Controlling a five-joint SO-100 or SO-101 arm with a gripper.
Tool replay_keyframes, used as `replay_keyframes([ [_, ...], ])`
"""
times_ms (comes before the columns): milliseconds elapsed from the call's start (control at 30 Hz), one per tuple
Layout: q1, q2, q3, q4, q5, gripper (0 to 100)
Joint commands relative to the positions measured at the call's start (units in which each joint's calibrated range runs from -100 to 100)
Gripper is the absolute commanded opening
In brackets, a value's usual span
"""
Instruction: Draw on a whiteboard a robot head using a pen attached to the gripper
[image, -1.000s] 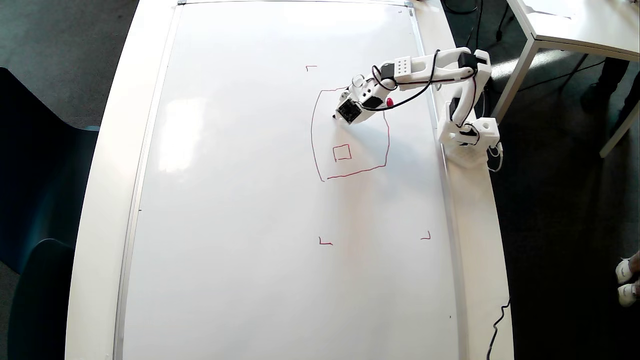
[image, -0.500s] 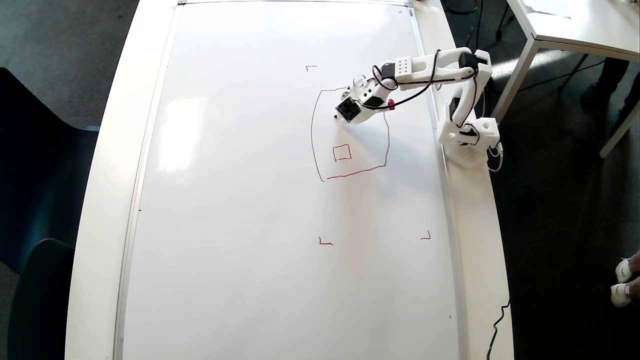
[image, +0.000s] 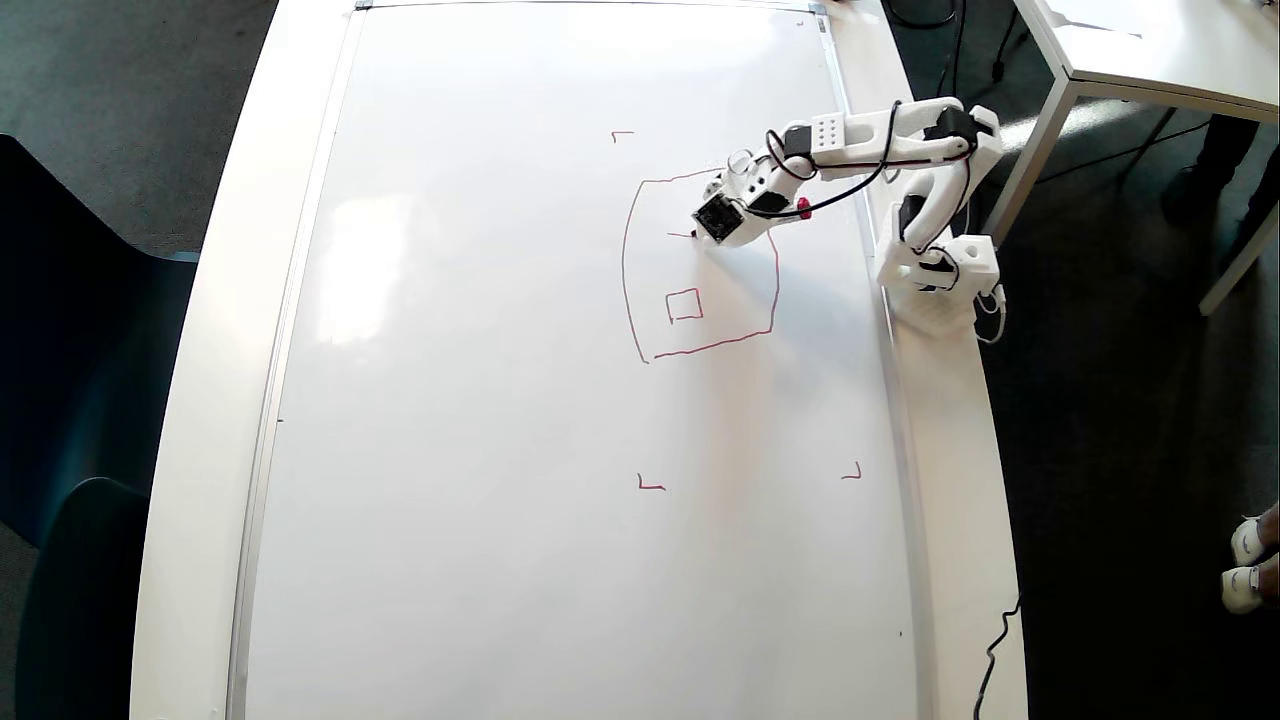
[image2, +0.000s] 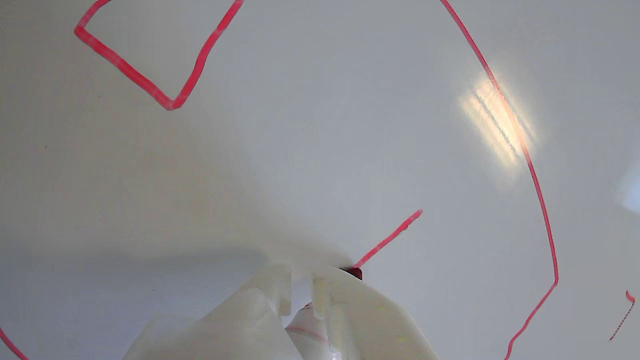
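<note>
Pincer (image: 700, 236) shifted right w/ pen (image2: 354, 272) clamped, fresh red stroke, glossy whiteboard (image: 480, 420)

Since 1 s ago, overhead view: white 3D-printed plastic claw (image: 700, 236) w/ black cables has slid slightly right, still near the top middle of the red line-drawn robot head (image: 700, 268). Slim white pen's (image: 803, 208) red end went right w/ it. New short red stroke (image: 680, 235) inside the outline, just above the small red square (image: 684, 305); wasn't there before. Arm's elbow also shifted right a bit.
</note>
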Motion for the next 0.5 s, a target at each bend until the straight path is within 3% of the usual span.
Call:
replay_keyframes([
  [0,2.9,-2.1,0.1,0.3,0.2,1],
  [467,7.3,-1.7,-0.7,-0.5,1.2,1],
])
